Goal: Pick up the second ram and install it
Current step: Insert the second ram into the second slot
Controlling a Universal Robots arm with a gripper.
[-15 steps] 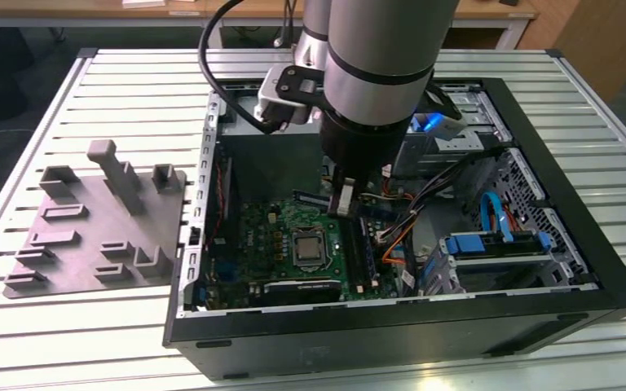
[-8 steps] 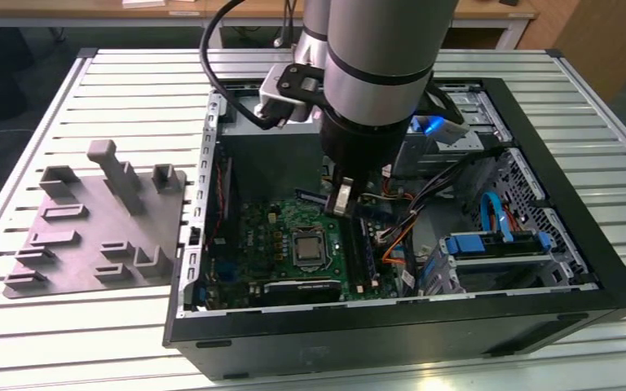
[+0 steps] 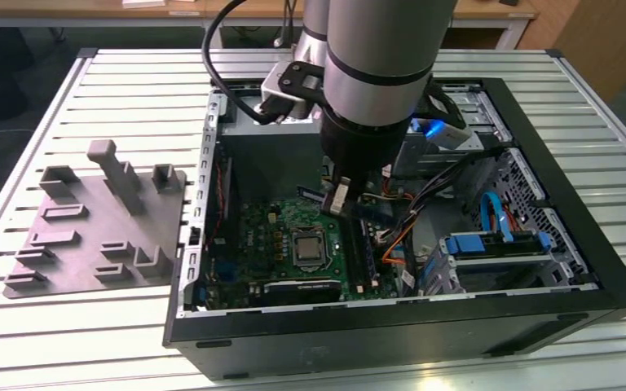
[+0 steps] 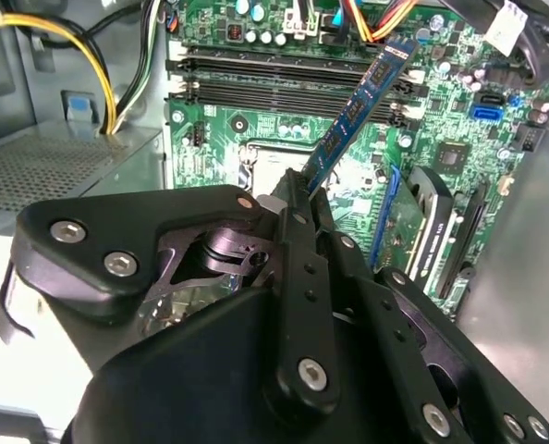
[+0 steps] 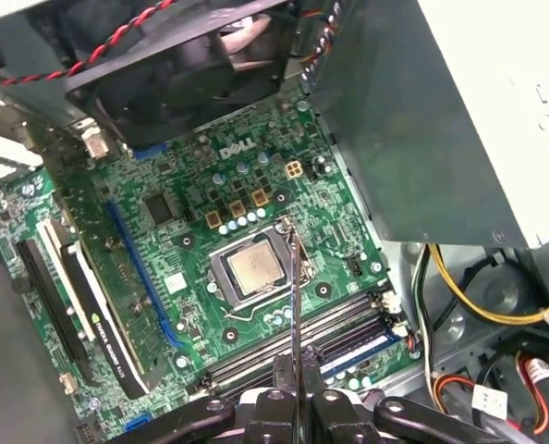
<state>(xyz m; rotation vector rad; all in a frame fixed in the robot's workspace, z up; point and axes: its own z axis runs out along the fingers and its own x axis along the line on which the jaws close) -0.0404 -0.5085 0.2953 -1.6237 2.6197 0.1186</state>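
Slatted metal table [image 3: 117, 90] carrying open black computer case [image 3: 400, 330]; inside, second ram [image 4: 358, 116], thin flat stick, hovering over green motherboard [image 5: 191, 185], long axis pointing out from black gripper [image 4: 298, 199] toward memory slots [image 4: 284, 91], fingers [image 4: 304, 242] clamping it near the middle.

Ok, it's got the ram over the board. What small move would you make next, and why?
Probably a small turn and shift to line the second ram up with the memory slots before lowering. The gripper is shut on it, it is held above the motherboard, not seated, and in the first wrist view it seems to cross the slots at an angle.
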